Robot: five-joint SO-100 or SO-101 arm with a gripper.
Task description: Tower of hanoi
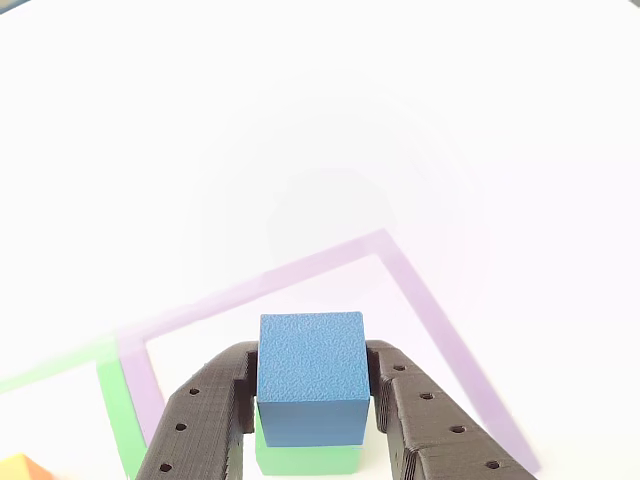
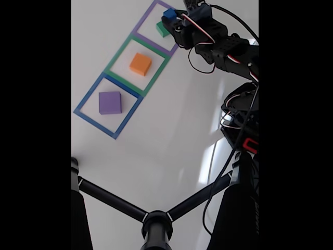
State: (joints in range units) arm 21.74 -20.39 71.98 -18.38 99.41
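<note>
In the other view a blue cube (image 1: 311,372) sits between my two black fingers (image 1: 200,410), and my gripper (image 1: 312,360) is shut on its sides. Directly under it is a green cube (image 1: 305,460), and the blue one rests on or just above it; I cannot tell which. Both lie inside the purple tape square (image 1: 420,300). The fixed view shows the blue cube (image 2: 169,13) in my gripper (image 2: 171,19) over the green cube (image 2: 162,30) at the far end of the row. An orange cube (image 2: 140,63) sits in the green square, a purple cube (image 2: 110,102) in the blue square.
Three tape squares run in a diagonal row on the white table (image 2: 171,120): purple (image 2: 151,10), green (image 2: 117,57) and blue (image 2: 86,99). A black tripod (image 2: 156,221) fills the bottom of the fixed view. The arm's body and cables (image 2: 239,94) stand at the right.
</note>
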